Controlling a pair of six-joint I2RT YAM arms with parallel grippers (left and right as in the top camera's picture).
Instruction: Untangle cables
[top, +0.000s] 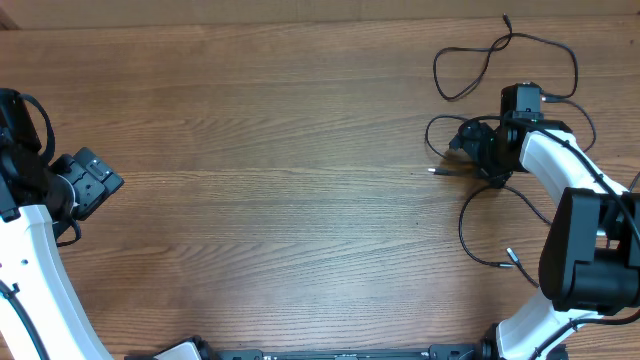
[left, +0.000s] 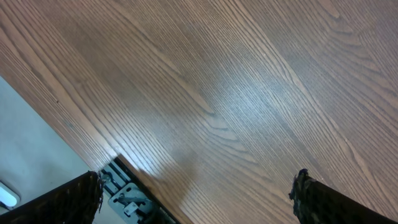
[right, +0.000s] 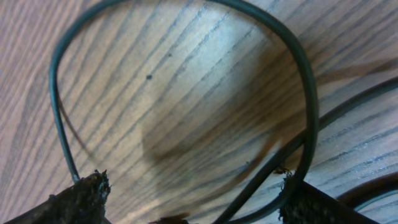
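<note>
Overhead first: the cables (top: 436, 68) lay in loose loops at the far right of the table (top: 280, 190), none of them lifted that I could see. One loop sprawled toward the top edge, its long axis running roughly left to right, with a small plug end (top: 506, 18) pointing up and away. A silvery plug (top: 436, 171) lay flat, its axis left to right and its tip pointing left toward the table's middle. Another plug (top: 511, 257) sat nearer me, angled down and to the right.

My right gripper (top: 478, 148) was down in the thick of those loops. The arm reached up from the lower right corner and the wrist bent leftward. My left gripper (top: 97, 180) was parked well apart at the left edge, angled toward the centre.

Left wrist: the left gripper (left: 198, 190) was spread wide, with bare wood and part of a black metal fixture between the fingertips (left: 78, 199).

Right wrist: the right gripper (right: 189, 193) stood parted, not clamped. A cable loop (right: 310, 99) arched across the wood ahead and its two legs ran down just beside the fingertips (right: 84, 193). I could not tell whether either pad touched it.
</note>
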